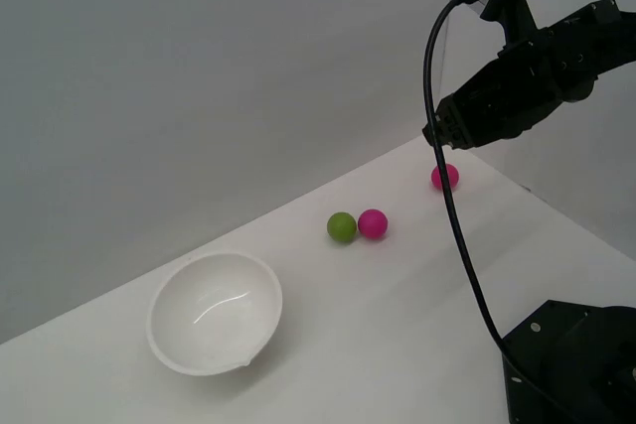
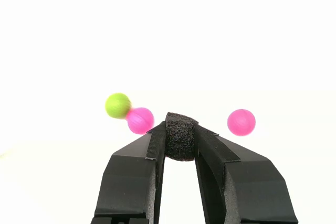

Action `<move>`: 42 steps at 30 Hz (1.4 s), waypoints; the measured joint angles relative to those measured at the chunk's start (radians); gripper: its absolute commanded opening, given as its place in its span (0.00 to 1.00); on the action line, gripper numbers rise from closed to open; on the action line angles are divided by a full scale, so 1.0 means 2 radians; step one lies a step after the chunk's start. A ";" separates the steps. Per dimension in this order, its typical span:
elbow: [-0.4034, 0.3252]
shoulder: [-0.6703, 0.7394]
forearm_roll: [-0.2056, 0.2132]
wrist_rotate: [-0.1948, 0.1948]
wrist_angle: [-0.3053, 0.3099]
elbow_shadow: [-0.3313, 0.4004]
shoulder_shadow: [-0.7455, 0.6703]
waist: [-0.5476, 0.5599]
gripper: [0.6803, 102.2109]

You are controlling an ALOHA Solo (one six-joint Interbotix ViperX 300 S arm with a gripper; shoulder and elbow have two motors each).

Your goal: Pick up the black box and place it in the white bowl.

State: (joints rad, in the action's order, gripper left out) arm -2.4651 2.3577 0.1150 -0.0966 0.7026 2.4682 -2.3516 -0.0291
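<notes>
Now we hold black box (image 2: 181, 139) pinched in gripper (image 2: 181, 142), raised above counter (image 1: 397, 295) for carrying toward white bowl (image 1: 215, 313).

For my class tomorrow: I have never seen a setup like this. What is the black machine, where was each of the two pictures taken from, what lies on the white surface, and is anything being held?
The black machine is a single robot arm ending in a two-fingered pincer. One picture comes from a camera standing off the arm, looking across the white table; the other from a camera on the arm's wrist, looking along the pincer. On the table lie a wide glossy white bowl, a green ball touching a pink ball, and a second pink ball apart from them, under the raised arm. The wrist view shows the pincer shut on a small matte black cube, lifted off the table. The bowl is empty.
</notes>
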 measured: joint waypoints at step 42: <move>0.066 -0.225 0.025 0.114 -0.188 -0.066 0.227 0.337 0.02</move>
State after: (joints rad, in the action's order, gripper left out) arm -2.3332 1.9067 0.1641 0.1319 0.3267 2.3363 -1.8975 0.6458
